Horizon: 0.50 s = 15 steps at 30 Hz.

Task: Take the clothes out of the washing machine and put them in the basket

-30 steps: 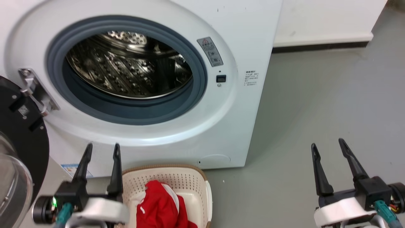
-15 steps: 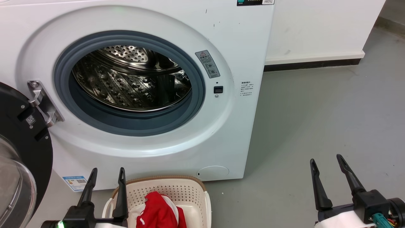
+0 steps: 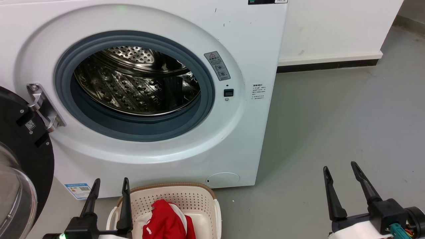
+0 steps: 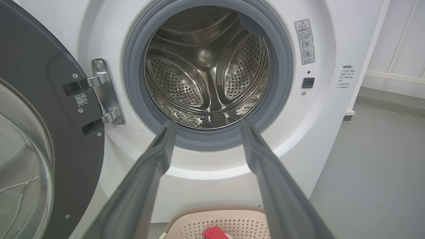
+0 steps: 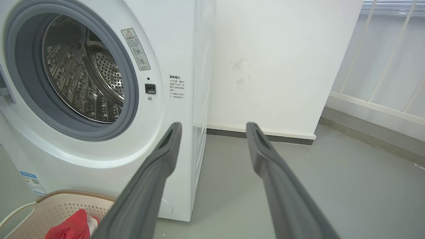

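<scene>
- Your left gripper (image 3: 111,181) sits at 7 o'clock in the head view. Its two dark fingers point up and stand spread apart, with nothing between them.
- Your right gripper (image 3: 339,166) sits at 5 o'clock in the same view. Its fingers are likewise parted and hold nothing, over bare grey floor (image 3: 332,116).
- From the left wrist, that gripper's fingers point toward the lower rim of the porthole, with the far rim of the basket (image 3: 172,185) between them at 6 o'clock.
- From the right wrist, the fingers point at the floor and the white wall (image 3: 332,30). There the machine stands at 9 o'clock and the basket at 7 o'clock.
- Your washing machine (image 3: 252,49) takes up the head view from 9 to 12 o'clock, its grey rubber ring (image 3: 132,132) circling the porthole.
- At 9 o'clock from the porthole, the black-framed glass door (image 3: 23,132) stands swung wide open on a metal hinge (image 3: 43,106).
- Inside the ring, the drum (image 3: 132,83) shows its shiny perforated steel across every part you can see.
- At 3 o'clock from the porthole, a grey warning sticker (image 3: 217,65) is fixed to the white front.
- At 6 o'clock from the porthole, the cream basket rests on the floor near the machine's base, just beside the left gripper at its 3 o'clock.
- Inside the basket, the clothes (image 3: 166,222) lie heaped, bright red with white trim. The head view's bottom edge cuts off their near part.
</scene>
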Available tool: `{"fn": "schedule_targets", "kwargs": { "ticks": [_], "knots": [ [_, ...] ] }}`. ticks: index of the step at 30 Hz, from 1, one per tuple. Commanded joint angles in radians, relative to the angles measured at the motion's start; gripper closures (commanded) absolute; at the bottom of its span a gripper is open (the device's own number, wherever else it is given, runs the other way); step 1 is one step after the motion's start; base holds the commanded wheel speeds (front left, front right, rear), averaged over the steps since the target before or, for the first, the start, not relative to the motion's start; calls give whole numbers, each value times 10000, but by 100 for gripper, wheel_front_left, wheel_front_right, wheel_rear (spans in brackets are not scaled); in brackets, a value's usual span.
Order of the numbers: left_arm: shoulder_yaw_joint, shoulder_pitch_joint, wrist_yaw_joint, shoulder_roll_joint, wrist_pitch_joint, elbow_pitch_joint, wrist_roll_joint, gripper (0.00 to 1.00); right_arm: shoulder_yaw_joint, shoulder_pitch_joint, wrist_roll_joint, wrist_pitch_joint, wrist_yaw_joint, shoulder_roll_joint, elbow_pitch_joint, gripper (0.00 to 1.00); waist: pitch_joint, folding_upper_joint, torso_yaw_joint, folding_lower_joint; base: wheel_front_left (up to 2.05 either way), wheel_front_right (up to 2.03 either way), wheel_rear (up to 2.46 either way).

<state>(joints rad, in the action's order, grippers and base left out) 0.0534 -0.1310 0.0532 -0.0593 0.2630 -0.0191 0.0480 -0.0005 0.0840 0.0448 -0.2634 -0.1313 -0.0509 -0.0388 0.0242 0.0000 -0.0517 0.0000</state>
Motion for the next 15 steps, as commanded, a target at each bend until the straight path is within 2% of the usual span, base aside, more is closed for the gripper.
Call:
{"fn": "schedule_targets", "kwargs": {
  "ticks": [1,5,6,10,15],
  "knots": [
    [26,8,15,12,26,-5,-20,0,13,30,35,-19,11,14,31,0,-4,0,-2,0,0,0,0],
    [83,0,65,33,26,-94,116,0,45,22,51,-19,11,14,13,0,-25,0,-16,0,0,0,0],
    [81,-1,58,33,0,-115,163,100,42,1,0,0,0,0,-15,100,-26,0,-16,0,0,0,0],
    [129,-39,63,65,-110,-510,310,100,100,74,-157,15,-2,2,-272,100,-28,0,-14,0,0,0,0],
    [232,201,114,66,-439,-703,1377,100,98,-35,-1419,202,-1,-71,-345,100,-38,0,9,0,0,0,0]
  ]
}}
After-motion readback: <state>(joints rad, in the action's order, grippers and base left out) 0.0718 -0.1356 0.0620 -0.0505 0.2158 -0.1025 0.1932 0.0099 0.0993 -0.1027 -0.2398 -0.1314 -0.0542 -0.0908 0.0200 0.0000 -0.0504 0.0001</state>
